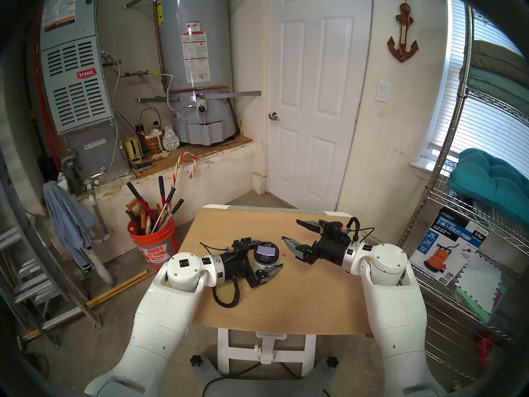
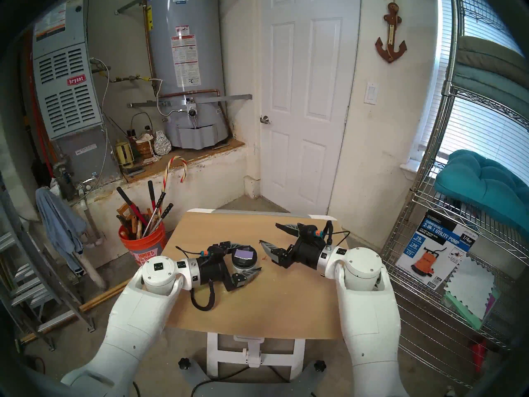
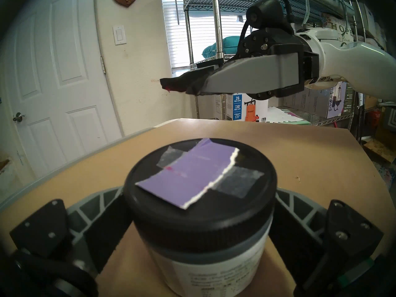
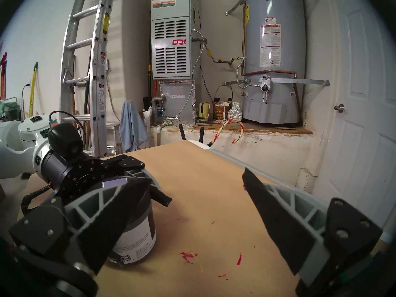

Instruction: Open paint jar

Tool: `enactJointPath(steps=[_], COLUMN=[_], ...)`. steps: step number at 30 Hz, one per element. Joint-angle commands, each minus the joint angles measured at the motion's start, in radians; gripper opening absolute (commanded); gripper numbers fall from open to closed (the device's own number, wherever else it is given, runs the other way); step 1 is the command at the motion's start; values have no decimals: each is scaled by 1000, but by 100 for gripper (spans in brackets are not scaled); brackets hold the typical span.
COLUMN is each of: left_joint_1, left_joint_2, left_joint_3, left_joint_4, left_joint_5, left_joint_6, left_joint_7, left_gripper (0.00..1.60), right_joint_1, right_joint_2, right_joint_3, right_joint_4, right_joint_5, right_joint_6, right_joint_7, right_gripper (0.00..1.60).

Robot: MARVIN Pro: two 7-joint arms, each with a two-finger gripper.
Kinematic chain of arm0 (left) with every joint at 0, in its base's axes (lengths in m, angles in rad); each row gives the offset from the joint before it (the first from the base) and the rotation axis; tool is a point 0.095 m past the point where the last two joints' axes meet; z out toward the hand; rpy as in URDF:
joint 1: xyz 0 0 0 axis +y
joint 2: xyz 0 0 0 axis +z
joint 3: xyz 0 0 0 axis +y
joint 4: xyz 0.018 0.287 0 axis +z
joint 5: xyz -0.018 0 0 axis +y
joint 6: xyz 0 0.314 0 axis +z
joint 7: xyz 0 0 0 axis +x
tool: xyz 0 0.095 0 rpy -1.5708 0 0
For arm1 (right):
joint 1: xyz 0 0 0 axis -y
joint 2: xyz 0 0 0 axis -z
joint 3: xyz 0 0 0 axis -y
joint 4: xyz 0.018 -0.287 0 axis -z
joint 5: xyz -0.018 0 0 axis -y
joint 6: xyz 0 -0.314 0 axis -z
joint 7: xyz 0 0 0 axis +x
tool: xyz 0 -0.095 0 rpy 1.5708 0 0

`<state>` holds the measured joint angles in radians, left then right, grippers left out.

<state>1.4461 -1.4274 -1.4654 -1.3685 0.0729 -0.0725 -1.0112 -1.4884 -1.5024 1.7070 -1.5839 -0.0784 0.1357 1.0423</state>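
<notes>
The paint jar (image 1: 266, 254) stands upright on the tan table (image 1: 286, 302), left of the middle. Its black screw lid (image 3: 199, 183) is on, with a torn lilac swatch taped across it, and a white printed label (image 4: 137, 232) wraps the body. My left gripper (image 1: 274, 254) reaches in from the left, shut on the jar, one finger (image 3: 102, 217) pressed against each side just under the lid. My right gripper (image 1: 290, 229) hovers open and empty above the table just right of the jar, fingertips pointing at it.
Small red paint smears (image 4: 188, 255) mark the table between the jar and my right gripper. An orange tool bucket (image 1: 151, 244) stands off the table's left edge, and a wire shelf (image 1: 458, 244) with boxes stands to the right.
</notes>
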Motion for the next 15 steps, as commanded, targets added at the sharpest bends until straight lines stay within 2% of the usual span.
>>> enactJointPath(steps=[1, 15], left_joint_1=[-11, -11], left_joint_2=[-3, -5], left_joint_3=[-2, -4], left_joint_4=[-14, -14], left_joint_5=[-2, 0], left_joint_6=[0, -1], left_joint_7=[0, -2], left_gripper=[160, 160], right_joint_1=[12, 12], right_joint_2=[-7, -7], right_joint_3=[-1, -1], right_joint_4=[-21, -21], right_joint_5=[5, 5], right_joint_6=[-5, -5], right_joint_7=[-2, -2], right_gripper=[160, 160])
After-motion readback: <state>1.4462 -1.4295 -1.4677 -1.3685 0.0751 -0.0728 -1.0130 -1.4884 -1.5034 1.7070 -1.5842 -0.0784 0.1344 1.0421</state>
